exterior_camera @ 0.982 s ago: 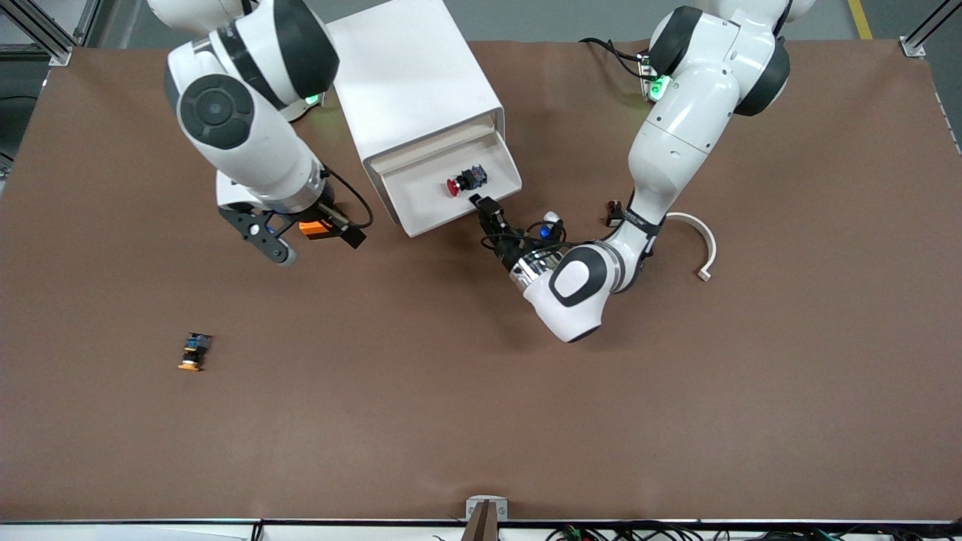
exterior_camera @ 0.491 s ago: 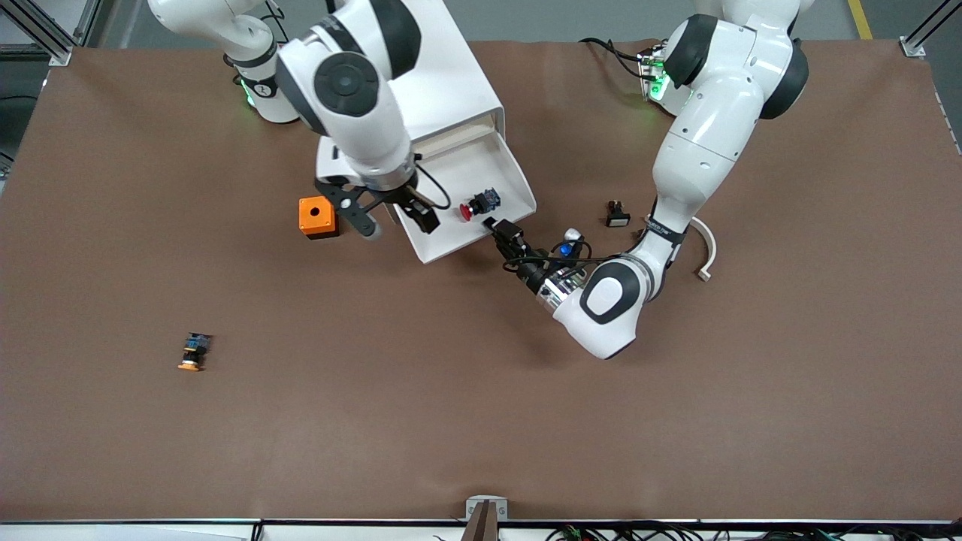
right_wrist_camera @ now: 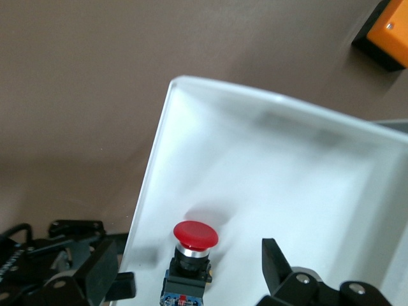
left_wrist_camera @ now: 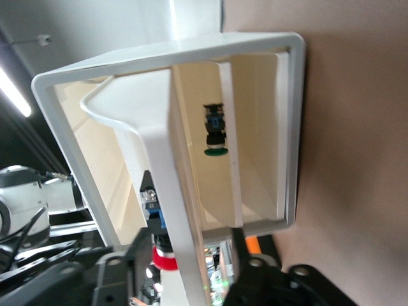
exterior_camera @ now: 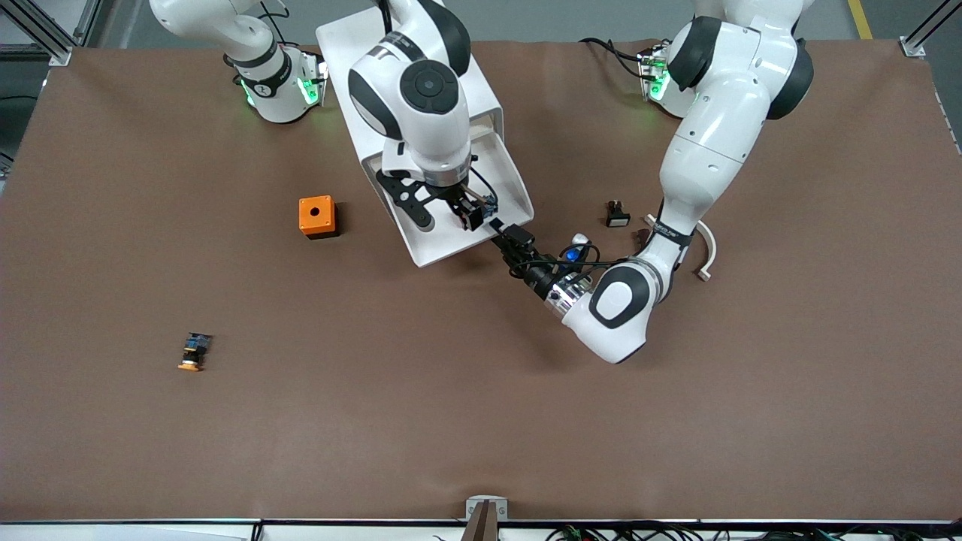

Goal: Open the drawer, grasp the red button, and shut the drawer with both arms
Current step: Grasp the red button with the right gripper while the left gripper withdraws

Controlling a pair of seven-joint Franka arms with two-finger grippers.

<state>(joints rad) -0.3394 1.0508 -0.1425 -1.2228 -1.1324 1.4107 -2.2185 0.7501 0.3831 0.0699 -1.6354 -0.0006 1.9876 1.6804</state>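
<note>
The drawer (exterior_camera: 438, 248) stands pulled out of the white cabinet (exterior_camera: 349, 52), toward the front camera. Inside it lies the button (right_wrist_camera: 191, 254), red cap up in the right wrist view. My right gripper (exterior_camera: 445, 218) hangs over the drawer, open, with the button between its fingers (right_wrist_camera: 280, 268) but not touched. In the front view the right hand hides most of the button. My left gripper (exterior_camera: 503, 230) is at the drawer's front wall (left_wrist_camera: 185, 210), open, one finger on each side of the wall. The button's red cap (left_wrist_camera: 164, 258) shows just inside that wall.
An orange box (exterior_camera: 316, 216) sits beside the cabinet toward the right arm's end. An orange-yellow-capped button (exterior_camera: 194, 352) lies nearer the camera. A small black part (exterior_camera: 616, 215) and a white curved piece (exterior_camera: 706, 248) lie toward the left arm's end. A green-capped button (left_wrist_camera: 215, 131) rests in a lower compartment.
My right arm swung from above the orange box to over the open drawer. The left gripper drew the drawer a little farther out, then opened its fingers off the front wall.
</note>
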